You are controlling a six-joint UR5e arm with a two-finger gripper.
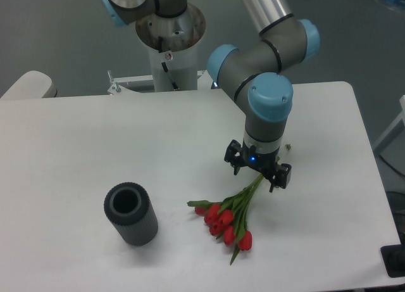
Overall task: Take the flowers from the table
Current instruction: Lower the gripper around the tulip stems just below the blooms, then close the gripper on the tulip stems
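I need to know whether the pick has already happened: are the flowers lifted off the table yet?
No, the flowers lie flat on the table, with the open gripper poised over their stems.

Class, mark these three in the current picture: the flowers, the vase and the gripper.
flowers (226,220), fixed camera view, on the red buds.
vase (131,215), fixed camera view, on its ribbed side.
gripper (257,175), fixed camera view, midway between its fingertips.
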